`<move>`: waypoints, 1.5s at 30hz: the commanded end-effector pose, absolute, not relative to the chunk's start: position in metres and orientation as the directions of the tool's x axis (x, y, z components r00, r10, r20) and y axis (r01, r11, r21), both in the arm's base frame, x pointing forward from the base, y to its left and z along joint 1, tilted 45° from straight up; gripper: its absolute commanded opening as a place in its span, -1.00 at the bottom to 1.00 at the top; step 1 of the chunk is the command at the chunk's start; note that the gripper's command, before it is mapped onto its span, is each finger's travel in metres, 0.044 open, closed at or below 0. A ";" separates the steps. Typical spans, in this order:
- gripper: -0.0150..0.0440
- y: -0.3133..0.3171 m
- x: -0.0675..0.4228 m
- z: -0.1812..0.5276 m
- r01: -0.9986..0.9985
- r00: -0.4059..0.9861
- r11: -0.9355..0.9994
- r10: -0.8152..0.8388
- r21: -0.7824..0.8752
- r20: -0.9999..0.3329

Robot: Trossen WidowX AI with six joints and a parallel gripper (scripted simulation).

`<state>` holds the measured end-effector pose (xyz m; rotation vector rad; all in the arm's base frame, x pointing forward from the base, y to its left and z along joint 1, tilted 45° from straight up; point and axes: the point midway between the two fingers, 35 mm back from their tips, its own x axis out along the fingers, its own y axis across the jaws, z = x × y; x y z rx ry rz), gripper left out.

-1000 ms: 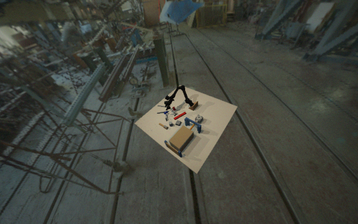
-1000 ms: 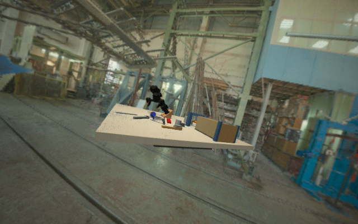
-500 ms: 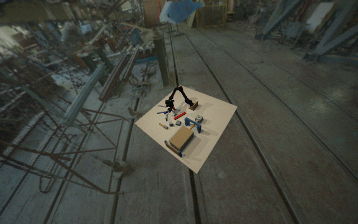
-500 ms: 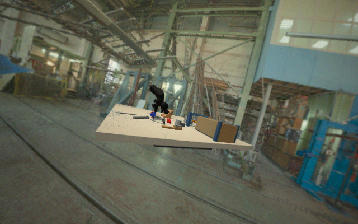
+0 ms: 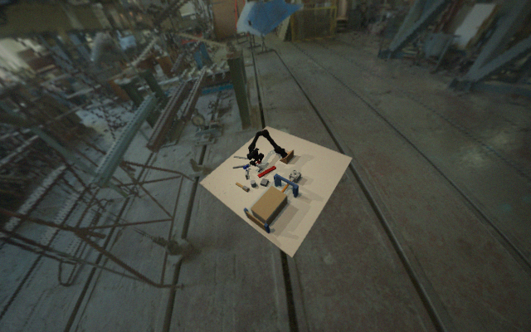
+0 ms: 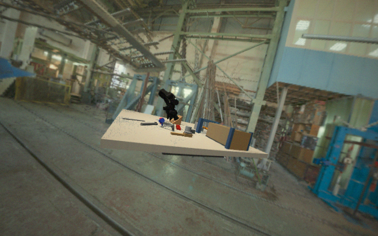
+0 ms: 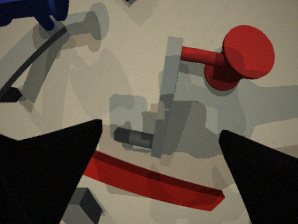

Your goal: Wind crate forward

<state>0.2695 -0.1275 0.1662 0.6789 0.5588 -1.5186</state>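
My gripper point(image 7: 162, 131) is open and empty above the tools. Between and beyond its fingertips in the wrist view is a crank handle with a flat grey arm point(image 7: 170, 75), a red knob point(image 7: 248, 51) at one end and a dark key point(image 7: 133, 137) at the other. A blue-knobbed tool point(image 7: 35, 10) point(image 5: 246, 167) point(image 6: 161, 120) lies beside it. The tan crate point(image 5: 270, 203) point(image 6: 218, 133) sits flat between blue frames. A gap shows between its front and the blue arch point(image 5: 286, 180). An orange strap point(image 5: 285, 188) runs toward the grey winch point(image 5: 294, 176). The clear panels cannot be made out.
A red bar point(image 7: 155, 180) point(image 5: 266, 171) point(image 6: 178, 127) lies close by the handle. Grey blocks point(image 5: 264, 182) and a wooden-handled brush or tool point(image 5: 242, 187) point(image 6: 181, 134) lie between the tools and crate. Thin dark tools point(image 6: 133, 119) lie at the far side.
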 end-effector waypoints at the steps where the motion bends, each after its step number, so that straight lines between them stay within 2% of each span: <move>1: 1.00 -0.126 0.267 0.167 0.992 -0.027 -0.106 -0.709 0.068 -0.705; 29: 1.00 -0.173 0.264 0.131 0.992 -0.027 -0.105 -0.711 0.069 -0.702; 43: -0.25 -0.171 0.265 0.134 0.992 -0.025 -0.107 -0.713 0.073 -0.700; 45: -0.29 -0.171 0.265 0.134 0.992 -0.025 -0.107 -0.713 0.073 -0.700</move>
